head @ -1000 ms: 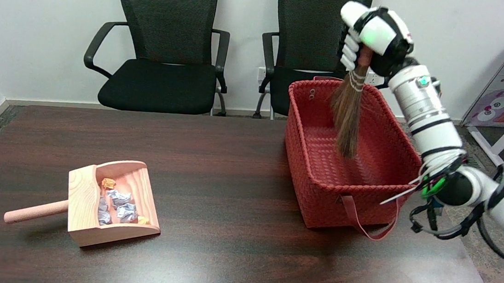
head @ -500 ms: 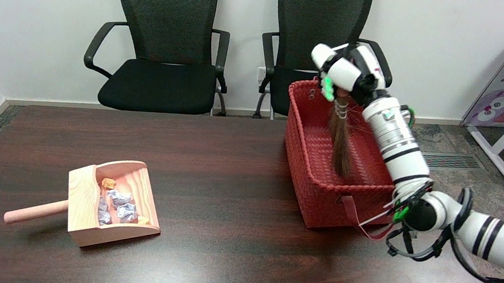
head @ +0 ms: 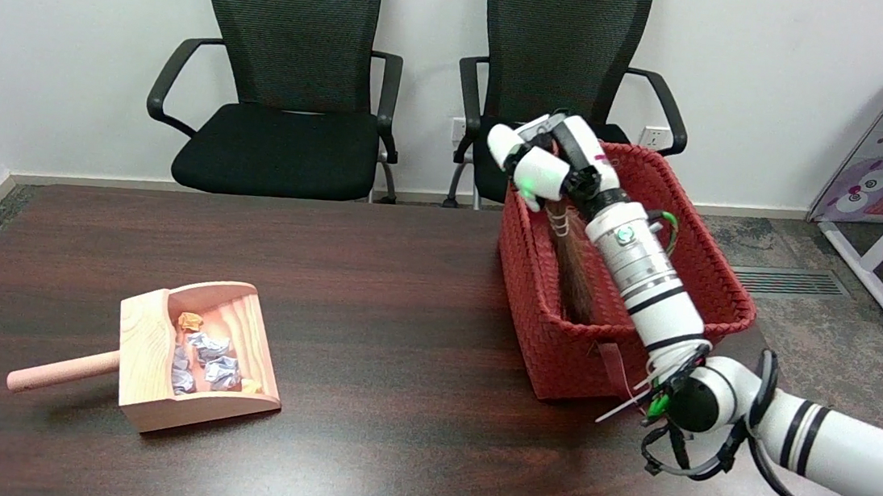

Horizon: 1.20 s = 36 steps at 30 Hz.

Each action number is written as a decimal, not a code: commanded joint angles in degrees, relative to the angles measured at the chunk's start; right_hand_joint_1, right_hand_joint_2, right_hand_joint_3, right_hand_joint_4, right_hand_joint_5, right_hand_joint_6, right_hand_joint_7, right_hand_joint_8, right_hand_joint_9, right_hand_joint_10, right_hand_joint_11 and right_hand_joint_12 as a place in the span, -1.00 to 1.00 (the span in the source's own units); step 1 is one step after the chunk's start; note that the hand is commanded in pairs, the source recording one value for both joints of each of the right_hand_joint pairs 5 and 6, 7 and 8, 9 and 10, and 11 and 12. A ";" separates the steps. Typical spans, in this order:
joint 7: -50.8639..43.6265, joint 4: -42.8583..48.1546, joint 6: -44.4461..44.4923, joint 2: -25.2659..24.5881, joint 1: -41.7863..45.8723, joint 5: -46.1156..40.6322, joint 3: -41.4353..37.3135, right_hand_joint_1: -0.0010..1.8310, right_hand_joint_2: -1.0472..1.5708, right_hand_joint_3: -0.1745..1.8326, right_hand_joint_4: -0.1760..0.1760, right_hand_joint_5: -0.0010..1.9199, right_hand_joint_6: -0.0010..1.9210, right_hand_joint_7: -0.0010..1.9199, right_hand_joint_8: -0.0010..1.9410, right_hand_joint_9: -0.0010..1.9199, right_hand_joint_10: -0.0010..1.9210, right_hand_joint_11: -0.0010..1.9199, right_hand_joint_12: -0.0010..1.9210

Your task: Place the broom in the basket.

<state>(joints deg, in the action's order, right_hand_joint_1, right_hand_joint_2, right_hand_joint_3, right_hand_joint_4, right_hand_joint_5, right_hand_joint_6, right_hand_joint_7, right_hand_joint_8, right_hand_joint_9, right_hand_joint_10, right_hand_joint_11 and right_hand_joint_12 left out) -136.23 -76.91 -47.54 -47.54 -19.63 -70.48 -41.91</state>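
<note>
Right hand [head: 543, 165] sits over the far left corner of the red woven basket [head: 703, 225], fingers curled around the top of the broom [head: 573, 273]; grip is on the handle end, though the handle itself is mostly hidden under the hand. Broom bristles hang down inside the basket along its left wall, dark brown, with the tips low near the basket floor; contact with the floor cannot be confirmed from the head view. White forearm crosses the basket diagonally from its near right corner up to the hand, covering part of the interior.

Basket stands at the far right part of the table [head: 405, 293], its right side close to the table's right edge. A strap loop hangs from the near wall down toward the tabletop.

Wooden dustpan [head: 196, 354] lies near the near left corner of the table, well apart from the basket, handle pointing toward the left edge. Crumpled paper scraps [head: 206, 355], grey with some orange, lie inside it.

Two black office chairs [head: 288, 71] stand behind the table's far edge, against the white wall.
</note>
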 commanded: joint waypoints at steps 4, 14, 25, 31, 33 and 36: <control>-2.20 3.08 0.60 -5.02 0.20 4.92 1.48 -0.18 0.88 0.85 0.35 1.00 1.00 1.00 0.98 1.00 1.00 1.00 1.00; -2.20 3.52 0.60 -5.11 0.04 5.08 1.57 -0.18 0.70 0.83 0.23 0.21 0.21 0.21 0.20 0.59 0.59 1.00 1.00; -1.67 3.09 0.17 -5.11 -0.15 5.09 0.72 -0.20 0.39 0.44 -0.42 -0.04 -0.04 -0.04 -0.05 -0.38 -0.38 -0.03 -0.03; 0.90 1.96 0.08 -5.02 -0.16 5.09 -1.38 -0.25 0.25 0.16 -0.52 -0.47 -0.47 -0.47 -0.48 -0.68 -0.68 -0.46 -0.46; 1.88 1.46 0.00 -4.86 -0.15 5.09 -2.17 -0.28 0.24 0.09 -0.54 -0.58 -0.58 -0.58 -0.58 -0.72 -0.72 -0.52 -0.52; 2.29 0.25 -0.24 -4.27 -0.06 5.09 -3.43 -0.29 0.24 0.04 -0.55 -0.66 -0.66 -0.66 -0.66 -0.76 -0.76 -0.58 -0.58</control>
<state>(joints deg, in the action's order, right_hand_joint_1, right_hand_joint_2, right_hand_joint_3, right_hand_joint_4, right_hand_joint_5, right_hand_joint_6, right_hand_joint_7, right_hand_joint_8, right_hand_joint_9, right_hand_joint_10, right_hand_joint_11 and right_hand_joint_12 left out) -137.39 -74.13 -47.02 -52.34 -19.67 -65.70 -41.57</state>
